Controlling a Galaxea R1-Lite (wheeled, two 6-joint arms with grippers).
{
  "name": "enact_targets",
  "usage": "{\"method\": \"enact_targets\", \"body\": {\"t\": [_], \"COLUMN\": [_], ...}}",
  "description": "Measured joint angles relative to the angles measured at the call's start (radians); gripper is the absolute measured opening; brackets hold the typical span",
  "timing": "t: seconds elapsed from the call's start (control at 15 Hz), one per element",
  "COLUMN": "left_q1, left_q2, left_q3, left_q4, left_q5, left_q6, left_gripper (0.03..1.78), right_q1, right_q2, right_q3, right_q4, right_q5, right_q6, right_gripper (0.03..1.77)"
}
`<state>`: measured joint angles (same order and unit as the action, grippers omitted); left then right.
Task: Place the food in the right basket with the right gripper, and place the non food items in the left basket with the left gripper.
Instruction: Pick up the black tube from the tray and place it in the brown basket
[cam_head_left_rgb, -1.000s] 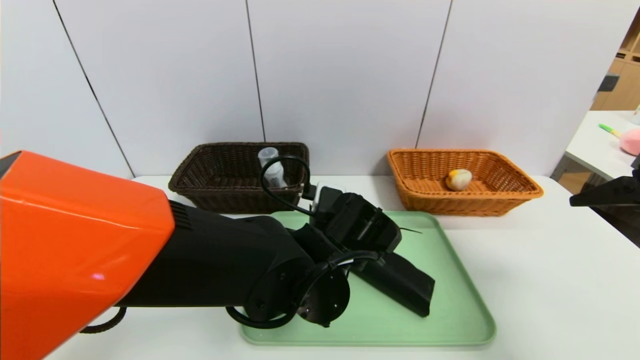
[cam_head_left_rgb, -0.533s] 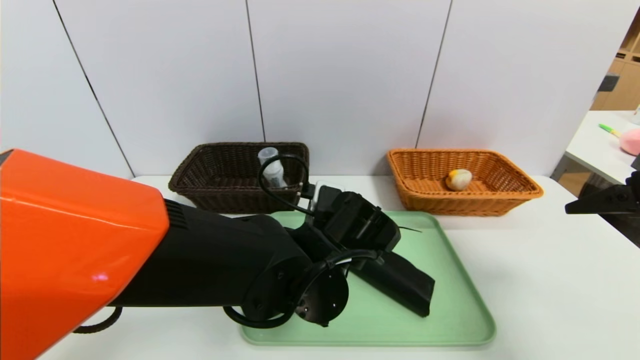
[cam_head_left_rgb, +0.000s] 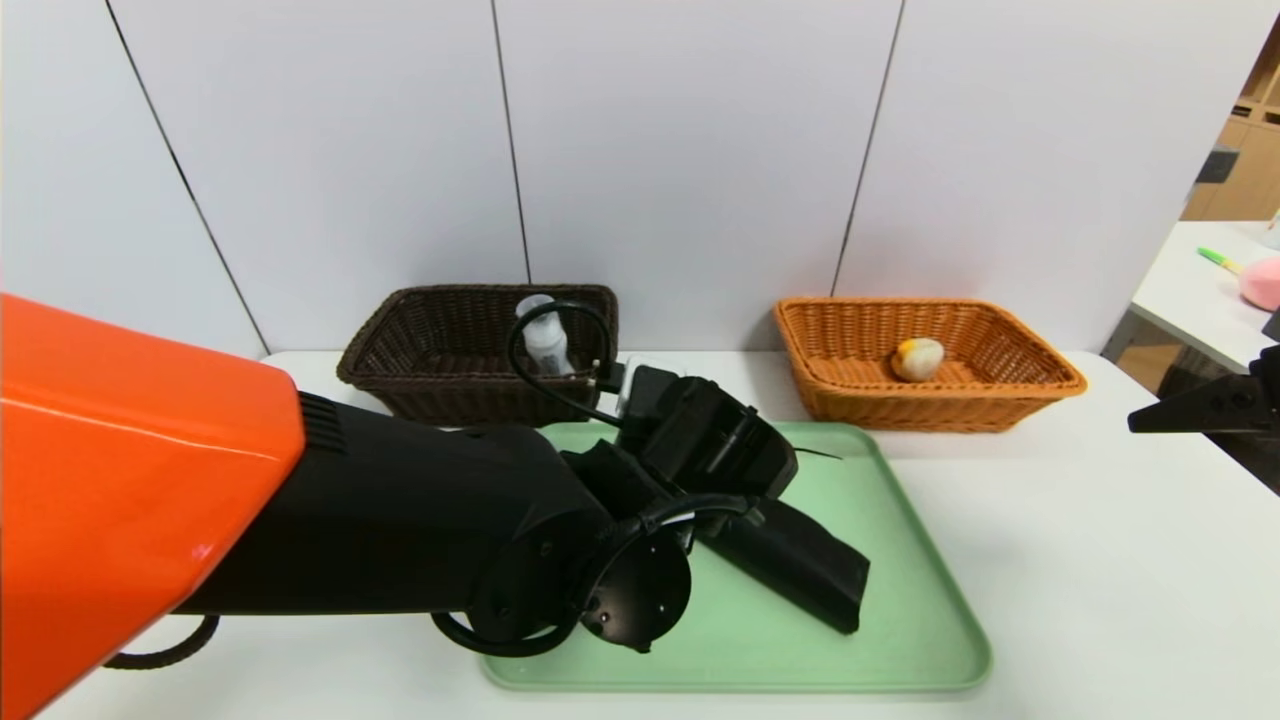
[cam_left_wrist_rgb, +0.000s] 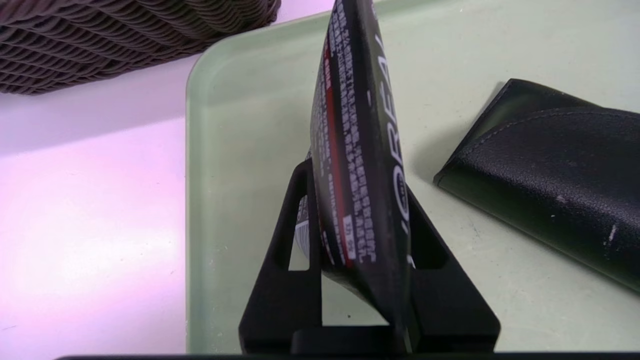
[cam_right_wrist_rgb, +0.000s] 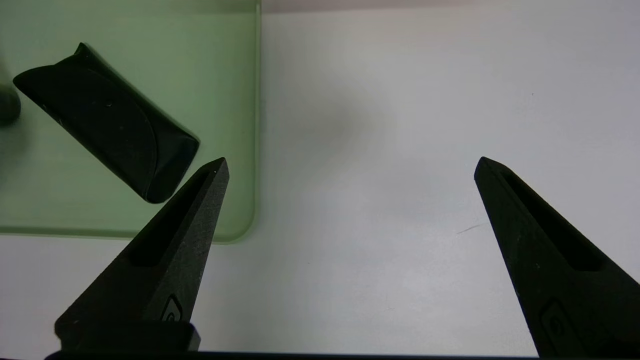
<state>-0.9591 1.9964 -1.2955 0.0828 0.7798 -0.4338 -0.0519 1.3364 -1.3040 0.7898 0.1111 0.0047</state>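
The left gripper (cam_left_wrist_rgb: 361, 200) is clenched on the dark squeeze tube (cam_left_wrist_rgb: 362, 165), over the left part of the green tray. In the left wrist view the tube faces the camera with white letters running along its side; "OREAL" can be read, beside rows of small Chinese characters and a red stripe.

Next to it on the green tray (cam_head_left_rgb: 740, 650), at the lower middle of the head view, lies the black folded pouch (cam_head_left_rgb: 790, 565), with a stitched flap and no writing that I can read.

Farther out, left of centre in the head view, the dark brown basket (cam_head_left_rgb: 400, 390) holds the translucent white bottle (cam_head_left_rgb: 546, 342); its marking is too small to read. Right of centre, the orange wicker basket (cam_head_left_rgb: 920, 400) holds the food (cam_head_left_rgb: 917, 359), a small pale piece with a yellow-orange patch.

The right gripper (cam_right_wrist_rgb: 352, 162), at the right edge of the head view, has its fingers spread wide above the white table (cam_head_left_rgb: 1100, 600), grasping nothing.
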Motion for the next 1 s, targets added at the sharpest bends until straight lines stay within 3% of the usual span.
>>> {"method": "enact_targets", "body": {"t": [0.8,1.0], "left_q1": [-0.039,-0.005], "left_q2": [-0.185,-0.250], "left_q3": [0.000,-0.005], "left_q4": [0.021,0.020], "left_q5": [-0.008,-0.059], "left_q6": [0.091,0.170], "left_gripper": [0.38,0.38], "right_q1": [0.008,0.008], "right_q2": [-0.031,-0.036], "right_q3": [0.057,0.059], "right_q4": [-0.001,-0.001], "right_q5": [0.001,0.001], "right_q6": [0.000,0.001], "right_gripper": [1.70,1.70]}}
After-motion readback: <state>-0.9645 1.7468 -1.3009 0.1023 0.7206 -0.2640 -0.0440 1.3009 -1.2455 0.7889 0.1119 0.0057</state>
